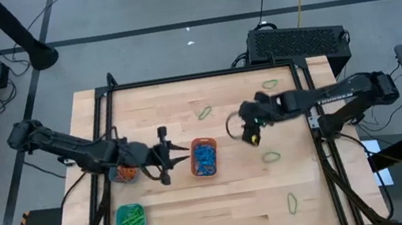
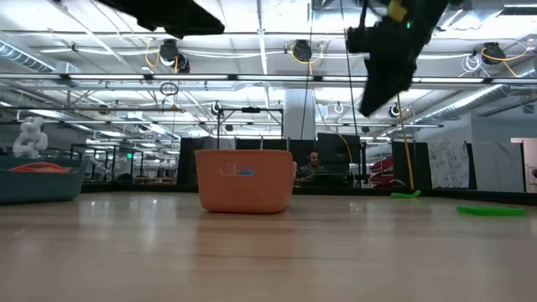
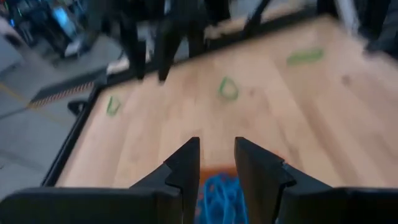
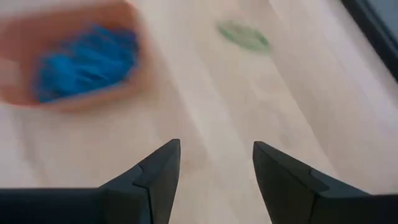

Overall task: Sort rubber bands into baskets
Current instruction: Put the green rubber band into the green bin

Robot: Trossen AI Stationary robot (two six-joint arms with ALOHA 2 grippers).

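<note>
Orange basket (image 1: 204, 157) — tangled blue bands (image 1: 204, 156)

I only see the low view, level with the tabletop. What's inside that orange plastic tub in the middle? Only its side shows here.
Observer: From above, the orange rounded-rectangular plastic basket is full of blue rubber bands.
Operator: And the dark claw hanging at the upper right, is it holding anything?
Observer: No. Its own wrist camera shows the right gripper open and empty, over bare wood.
Operator: How many green loops lie loose?
Observer: Four loose green rubber bands lie scattered on the wooden table; your view catches only two.
</note>
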